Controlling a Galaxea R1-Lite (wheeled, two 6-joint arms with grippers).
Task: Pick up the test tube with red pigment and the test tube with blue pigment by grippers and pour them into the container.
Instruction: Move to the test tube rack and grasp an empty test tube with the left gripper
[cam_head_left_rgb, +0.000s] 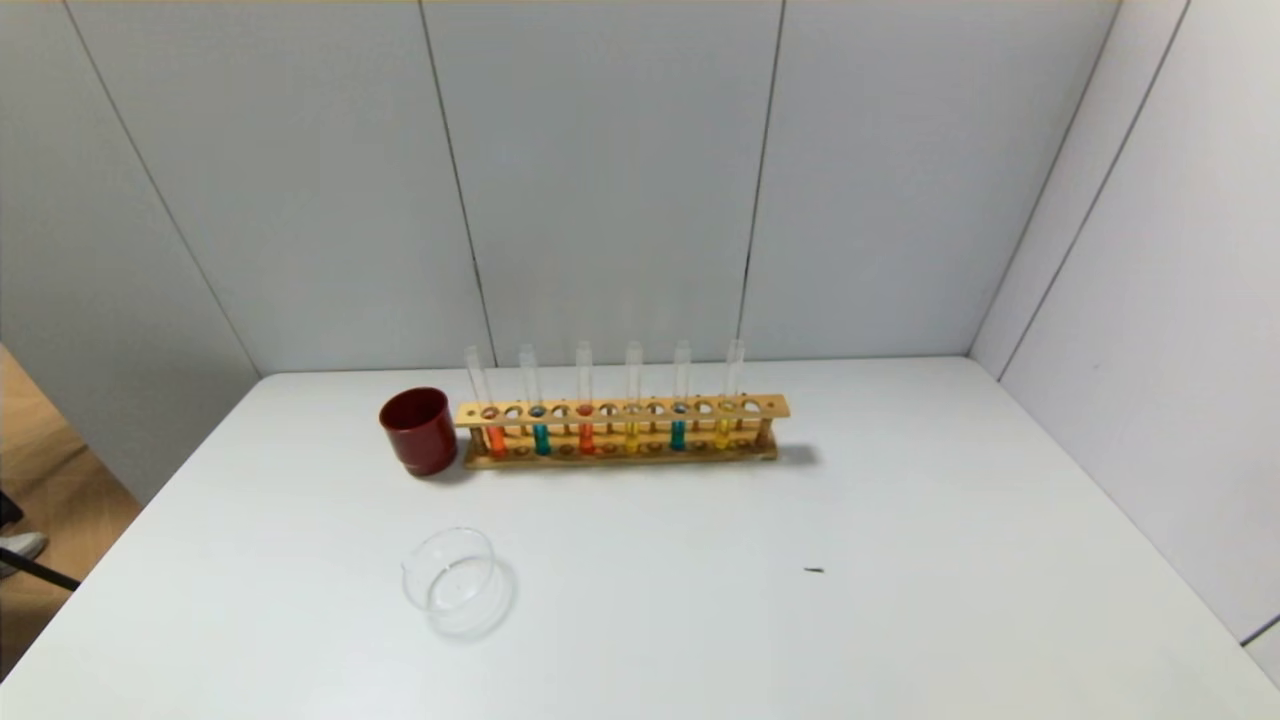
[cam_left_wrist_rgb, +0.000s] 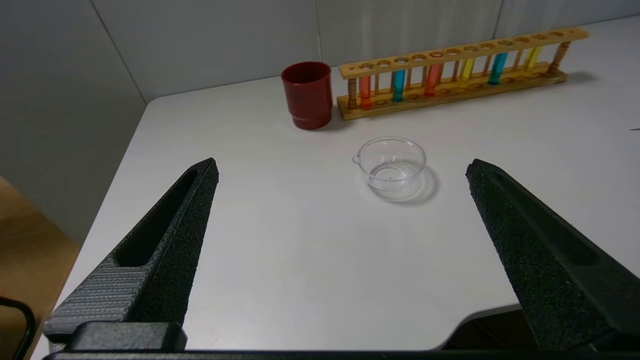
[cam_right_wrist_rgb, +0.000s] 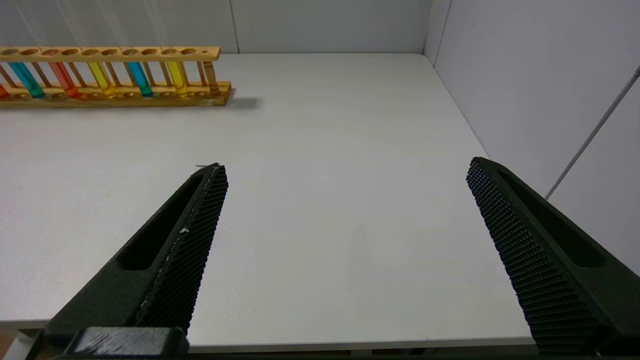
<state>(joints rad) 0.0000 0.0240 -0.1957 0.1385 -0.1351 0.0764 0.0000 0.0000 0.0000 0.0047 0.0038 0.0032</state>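
A wooden rack (cam_head_left_rgb: 620, 408) stands at the back of the white table. It holds two test tubes with red pigment (cam_head_left_rgb: 586, 436) (cam_left_wrist_rgb: 432, 80), two test tubes with blue pigment (cam_head_left_rgb: 541, 438) (cam_left_wrist_rgb: 398, 85) and two yellow ones (cam_head_left_rgb: 632, 436). The clear glass container (cam_head_left_rgb: 452, 580) (cam_left_wrist_rgb: 392, 165) sits empty in front of the rack's left end. Neither gripper shows in the head view. My left gripper (cam_left_wrist_rgb: 342, 162) is open and empty over the table's near edge, short of the container. My right gripper (cam_right_wrist_rgb: 347, 164) is open and empty over the near right part of the table.
A dark red cup (cam_head_left_rgb: 418, 430) (cam_left_wrist_rgb: 307, 94) stands against the rack's left end. A small dark speck (cam_head_left_rgb: 814, 570) lies on the table right of centre. Grey panel walls close the back and right sides. The rack's right part also shows in the right wrist view (cam_right_wrist_rgb: 115, 95).
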